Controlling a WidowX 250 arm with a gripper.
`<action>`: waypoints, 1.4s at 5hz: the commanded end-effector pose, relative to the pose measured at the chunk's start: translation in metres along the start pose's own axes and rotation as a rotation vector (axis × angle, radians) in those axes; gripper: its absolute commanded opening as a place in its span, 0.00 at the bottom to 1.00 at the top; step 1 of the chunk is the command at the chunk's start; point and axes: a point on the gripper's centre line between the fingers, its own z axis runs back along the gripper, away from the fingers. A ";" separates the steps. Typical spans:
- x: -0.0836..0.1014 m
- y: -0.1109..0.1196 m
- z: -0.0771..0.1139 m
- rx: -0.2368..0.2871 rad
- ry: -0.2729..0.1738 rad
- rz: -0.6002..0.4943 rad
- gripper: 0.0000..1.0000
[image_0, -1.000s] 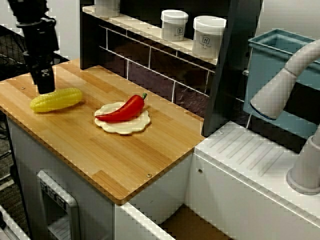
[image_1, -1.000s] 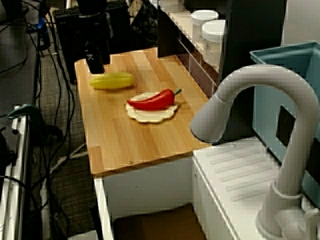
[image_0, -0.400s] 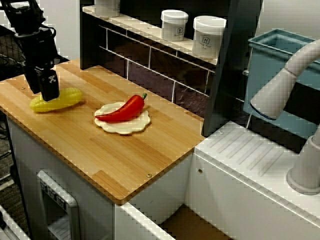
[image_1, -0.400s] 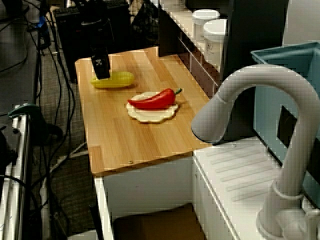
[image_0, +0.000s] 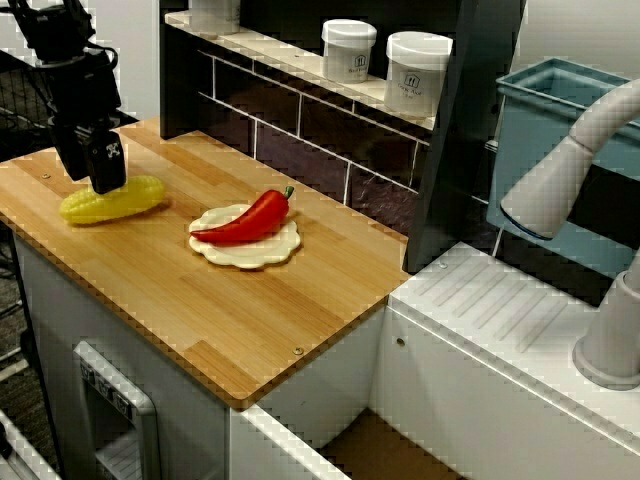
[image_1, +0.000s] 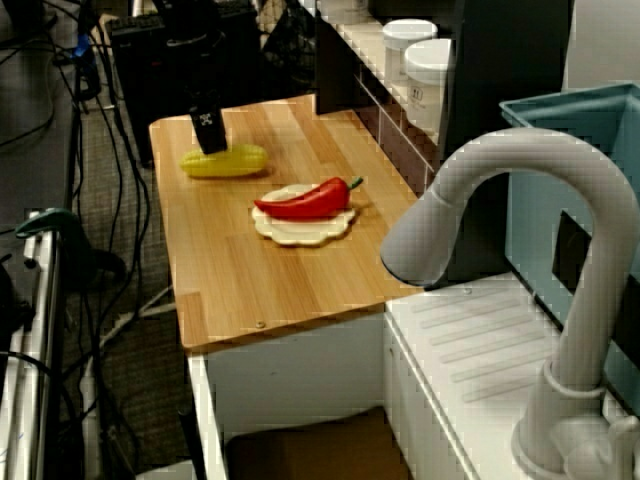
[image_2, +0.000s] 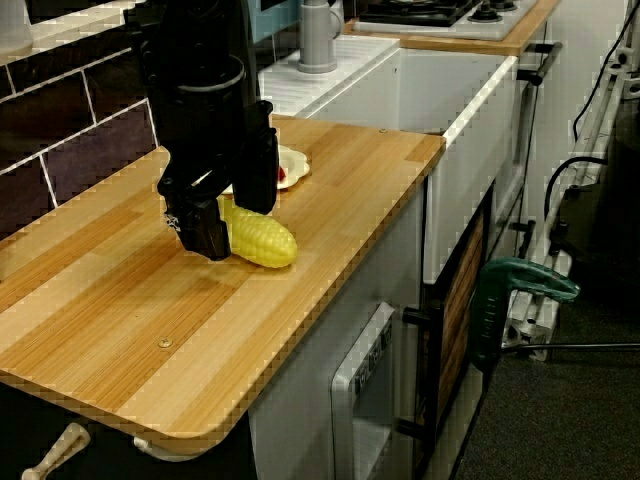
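Pincer (image_2: 232, 222) is open over the middle of the yellow corn (image_2: 266, 240), which is lying at the tabletop's (image_2: 150, 320) left end, left of the pepper (image_0: 245, 219). It is not squeezing. Corn is looking light, stiff, slick and roll-prone, so gripping across its middle is looking safest.

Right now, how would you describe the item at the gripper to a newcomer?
On the wooden countertop, look to the end farthest from the sink. A corn cob lies on its side there, under the black gripper. It is the only yellow item; its neighbour is a red pepper on a cream plate.
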 end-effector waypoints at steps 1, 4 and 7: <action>-0.007 -0.005 -0.001 0.024 -0.018 -0.023 1.00; -0.011 -0.010 -0.023 0.044 -0.005 -0.028 1.00; -0.013 -0.011 -0.016 0.014 -0.010 -0.035 0.00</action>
